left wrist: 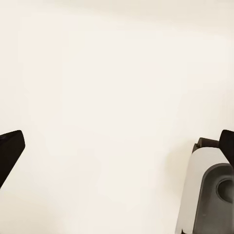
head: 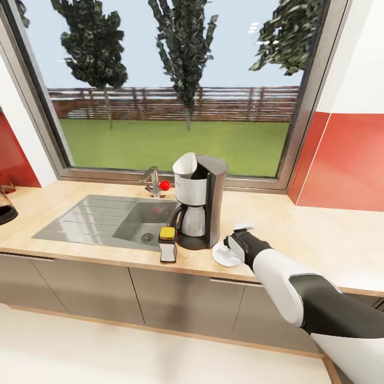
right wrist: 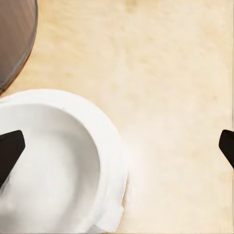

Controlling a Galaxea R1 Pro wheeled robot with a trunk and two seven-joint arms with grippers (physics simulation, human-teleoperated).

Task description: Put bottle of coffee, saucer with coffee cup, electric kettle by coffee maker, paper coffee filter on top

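The saucer (head: 223,255) lies flat on the countertop (head: 320,234), just beside the base of the coffee maker (head: 200,205) on the side away from the sink (head: 114,218), and near the counter's front edge. In the right wrist view the saucer (right wrist: 58,161) fills the lower corner, its rim whole and its well bare, with the coffee maker's dark round base (right wrist: 14,39) close above it. The right gripper (head: 238,241) hangs over the saucer's far edge; its fingertips (right wrist: 9,151) sit wide apart at the two sides of that view with nothing between them but plate and wood, so the pincer is released and holds nothing. The saucer looks placed, I judge, and the step in hand is to come away cleanly — lift straight up before swinging back, so that a finger does not catch the rim and drag the plate off its spot or against the machine. A paper coffee filter (head: 185,165) already stands in the top of the coffee maker, and the bottle of coffee (head: 168,245) with its yellow lid stands at the machine's other side. The left gripper (left wrist: 117,161) is spread open too — dark tips at the frame edges over pale floor. The cup and kettle are left to fetch.
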